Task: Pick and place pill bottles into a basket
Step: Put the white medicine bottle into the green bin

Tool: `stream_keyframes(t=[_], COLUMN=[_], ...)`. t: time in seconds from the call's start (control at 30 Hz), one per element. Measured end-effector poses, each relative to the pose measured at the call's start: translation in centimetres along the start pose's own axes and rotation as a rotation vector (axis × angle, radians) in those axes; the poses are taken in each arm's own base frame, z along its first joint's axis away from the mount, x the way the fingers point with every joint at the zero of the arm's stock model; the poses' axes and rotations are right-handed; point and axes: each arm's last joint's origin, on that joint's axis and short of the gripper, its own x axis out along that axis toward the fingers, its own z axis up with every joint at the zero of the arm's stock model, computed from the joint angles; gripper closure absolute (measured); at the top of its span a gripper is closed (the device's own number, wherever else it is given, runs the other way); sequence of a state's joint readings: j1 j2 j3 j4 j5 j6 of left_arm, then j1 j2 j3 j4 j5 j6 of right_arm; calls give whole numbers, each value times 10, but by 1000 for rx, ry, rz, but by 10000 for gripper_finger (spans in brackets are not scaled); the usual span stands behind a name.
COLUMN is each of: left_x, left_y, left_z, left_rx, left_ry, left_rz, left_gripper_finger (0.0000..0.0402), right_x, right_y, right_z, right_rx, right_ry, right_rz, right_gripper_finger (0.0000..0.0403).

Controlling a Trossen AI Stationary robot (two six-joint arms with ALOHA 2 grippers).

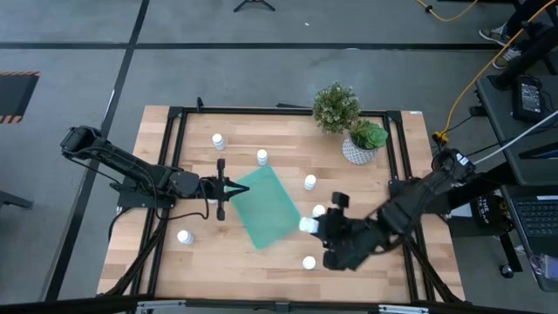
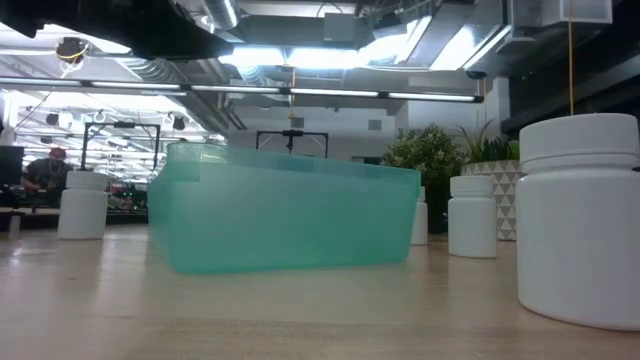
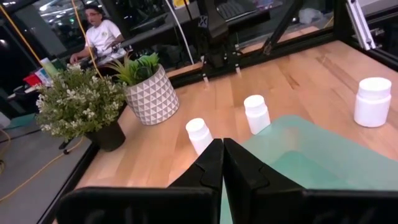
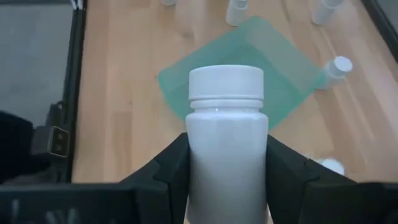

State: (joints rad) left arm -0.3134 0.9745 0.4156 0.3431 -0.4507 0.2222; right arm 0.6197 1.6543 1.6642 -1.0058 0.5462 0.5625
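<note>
The teal tray (image 1: 266, 207) lies in the middle of the table, and also shows in the low view (image 2: 285, 210). My right gripper (image 1: 316, 227) is at the tray's right edge, shut on a white pill bottle (image 4: 227, 143). My left gripper (image 1: 228, 187) is shut at the tray's left corner (image 3: 273, 140); I cannot tell whether it touches the tray. Loose bottles stand upright on the table at the far left (image 1: 218, 139), beyond the tray (image 1: 261, 156), right of it (image 1: 309, 181), near left (image 1: 184, 235) and near right (image 1: 309, 262). My right gripper pinches the bottle's body (image 4: 199, 155) between its two fingers (image 4: 171, 168), one on each side, below the cap (image 4: 226, 83). The cap end points away from the wrist, toward the tray. The bottle does not show at table height in the low view.
A white patterned plant pot (image 1: 357, 150) and a leafy plant (image 1: 336, 106) stand at the far right. Black frame rails (image 1: 174, 131) run along the table's sides. A person (image 3: 102, 34) sits beyond the table. One more bottle (image 1: 319, 210) stands close to my right gripper.
</note>
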Motion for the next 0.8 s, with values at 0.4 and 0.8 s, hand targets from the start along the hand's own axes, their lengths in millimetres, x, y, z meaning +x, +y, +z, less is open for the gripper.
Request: stream_keyframes(t=[0.4, 0.8], left_x=[0, 0], left_y=[-1, -1], left_z=[0, 0], left_rx=[0, 18], left_ry=[-5, -8], left_rz=[-26, -29], left_gripper_finger=[395, 395], right_x=[57, 75], right_y=[-40, -75], right_z=[30, -26], right_rx=[-140, -161], right_ry=[-103, -543], right_rz=[217, 236], right_gripper_finger=[253, 253])
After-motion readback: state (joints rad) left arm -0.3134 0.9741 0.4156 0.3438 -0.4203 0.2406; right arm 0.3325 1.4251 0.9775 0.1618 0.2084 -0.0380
